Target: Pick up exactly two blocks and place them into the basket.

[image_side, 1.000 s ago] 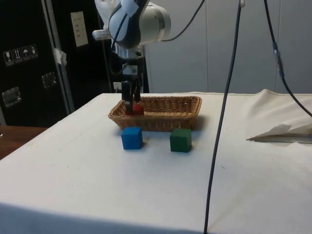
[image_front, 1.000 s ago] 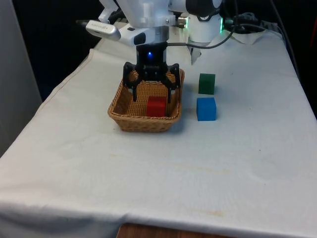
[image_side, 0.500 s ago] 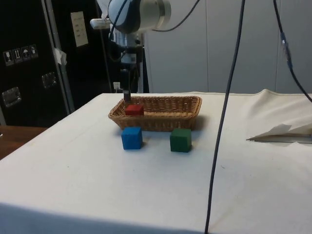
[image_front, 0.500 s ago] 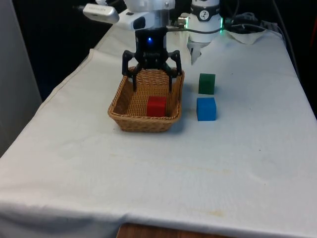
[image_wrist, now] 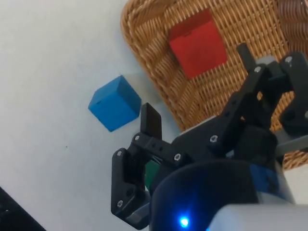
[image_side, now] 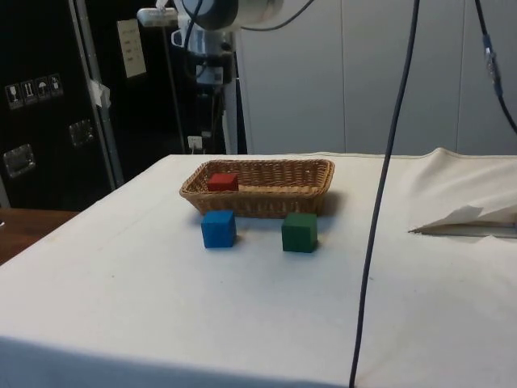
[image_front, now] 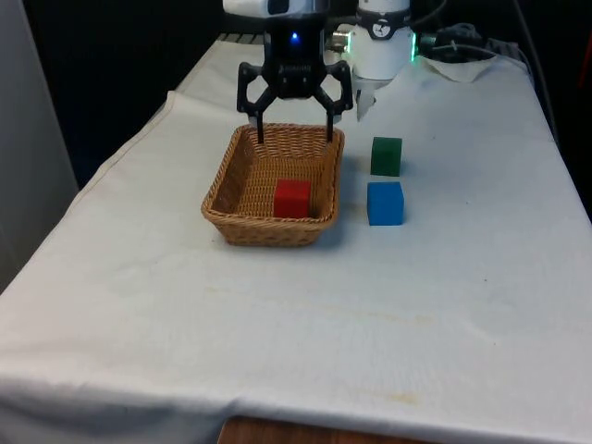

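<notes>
Red block [image_front: 291, 198] stays; hand [image_front: 294, 131] risen

Table [image_front: 277, 314] under a white cloth. Directly on it: wicker basket [image_front: 222, 190] toward the front view's left, blue block [image_front: 385, 203] just beside the basket's right wall, green block [image_front: 387, 155] just behind the blue one, and crumpled white sheet [image_side: 472, 218] well apart.
</notes>
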Controlling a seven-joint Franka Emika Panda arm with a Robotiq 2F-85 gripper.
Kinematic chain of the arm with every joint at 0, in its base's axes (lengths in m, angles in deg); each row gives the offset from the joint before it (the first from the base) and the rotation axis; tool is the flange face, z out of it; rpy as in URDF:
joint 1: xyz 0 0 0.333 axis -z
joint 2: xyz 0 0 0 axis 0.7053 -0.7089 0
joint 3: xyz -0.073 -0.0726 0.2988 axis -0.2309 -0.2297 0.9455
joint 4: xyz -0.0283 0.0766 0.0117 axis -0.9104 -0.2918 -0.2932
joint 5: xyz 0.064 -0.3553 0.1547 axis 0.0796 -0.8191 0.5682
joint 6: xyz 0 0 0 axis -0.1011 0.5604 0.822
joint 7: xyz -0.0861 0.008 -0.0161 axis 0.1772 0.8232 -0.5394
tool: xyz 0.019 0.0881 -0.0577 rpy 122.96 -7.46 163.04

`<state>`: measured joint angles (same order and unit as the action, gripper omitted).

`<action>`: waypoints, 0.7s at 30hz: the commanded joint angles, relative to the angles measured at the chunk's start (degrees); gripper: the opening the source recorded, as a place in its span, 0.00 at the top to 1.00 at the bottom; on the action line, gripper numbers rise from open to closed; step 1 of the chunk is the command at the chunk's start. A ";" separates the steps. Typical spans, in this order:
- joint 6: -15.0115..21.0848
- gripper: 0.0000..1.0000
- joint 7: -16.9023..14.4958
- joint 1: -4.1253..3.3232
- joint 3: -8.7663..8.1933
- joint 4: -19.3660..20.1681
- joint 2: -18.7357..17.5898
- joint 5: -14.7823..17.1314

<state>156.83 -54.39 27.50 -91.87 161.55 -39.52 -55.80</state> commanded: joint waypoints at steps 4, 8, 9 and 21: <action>-0.29 0.00 0.92 -0.97 -0.52 0.63 1.49 -2.64; -0.34 0.00 1.89 -1.43 -0.23 1.03 2.75 -4.93; -0.34 0.00 1.09 -0.80 0.29 0.86 2.69 -3.95; -0.17 0.00 6.99 -2.52 1.38 0.63 3.21 -10.31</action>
<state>156.60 -48.03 25.60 -89.75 162.24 -36.08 -65.48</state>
